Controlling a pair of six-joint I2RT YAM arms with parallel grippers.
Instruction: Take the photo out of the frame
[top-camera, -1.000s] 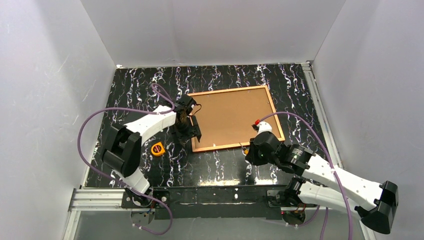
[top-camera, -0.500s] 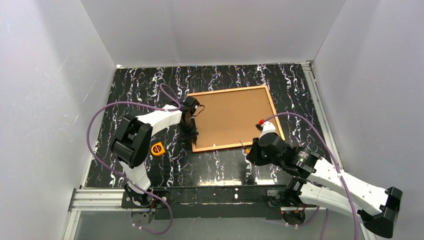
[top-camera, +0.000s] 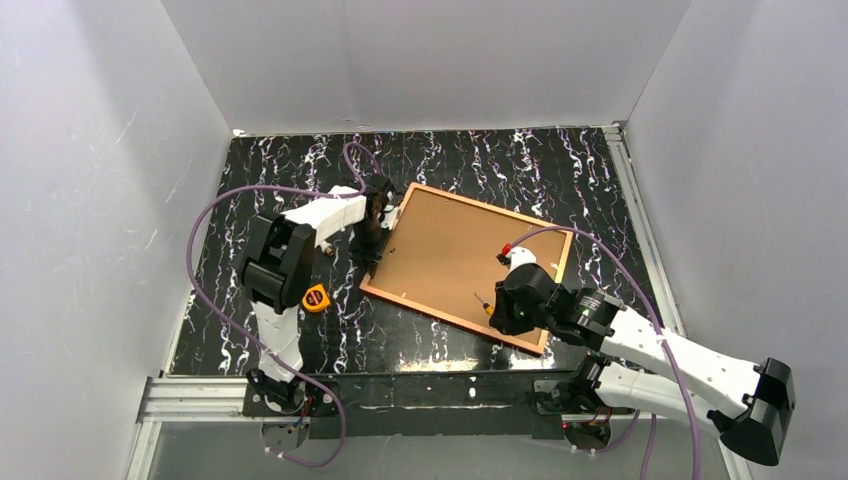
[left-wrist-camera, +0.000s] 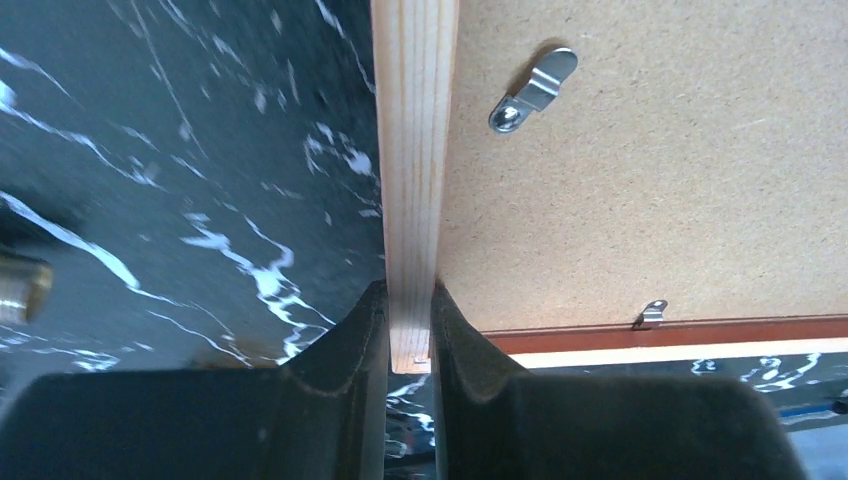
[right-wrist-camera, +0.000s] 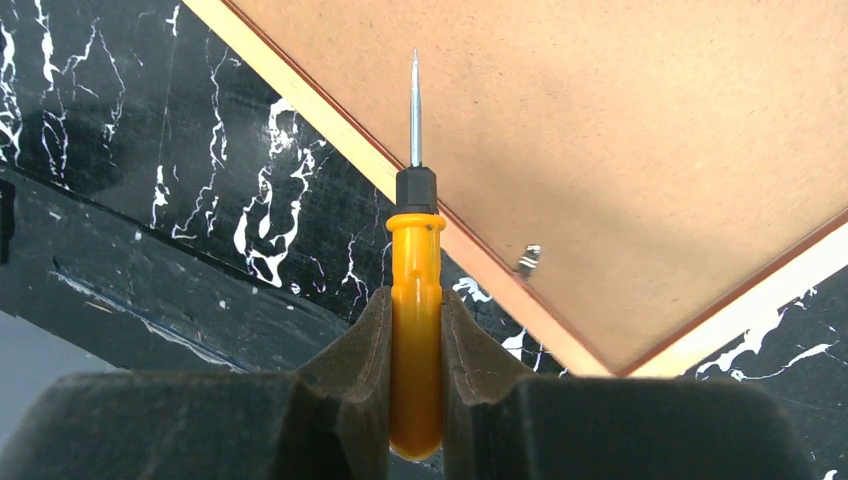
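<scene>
The frame (top-camera: 450, 319) lies face down and skewed on the black marbled table. The photo shows only its plain brown board back (top-camera: 460, 255). My left gripper (top-camera: 372, 243) is shut on the frame's left rail. In the left wrist view the pale wooden rail (left-wrist-camera: 415, 150) sits pinched between the fingers of that gripper (left-wrist-camera: 410, 320), with the board back (left-wrist-camera: 650, 180) to its right. My right gripper (top-camera: 495, 308) hovers over the frame's near corner, shut on an orange-handled screwdriver (right-wrist-camera: 415, 300). The screwdriver's tip points over the board (right-wrist-camera: 600, 150), above the frame's rail (right-wrist-camera: 350, 145).
Small metal retaining tabs (left-wrist-camera: 533, 90) (left-wrist-camera: 652, 313) (right-wrist-camera: 528, 262) sit on the board's back along the rails. An orange tape measure (top-camera: 316, 297) lies on the table left of the frame. White walls enclose the table on three sides.
My left gripper closed on the frame's left rail and moved toward the far side. The frame turned clockwise on the table. The right gripper kept hold of the screwdriver.
</scene>
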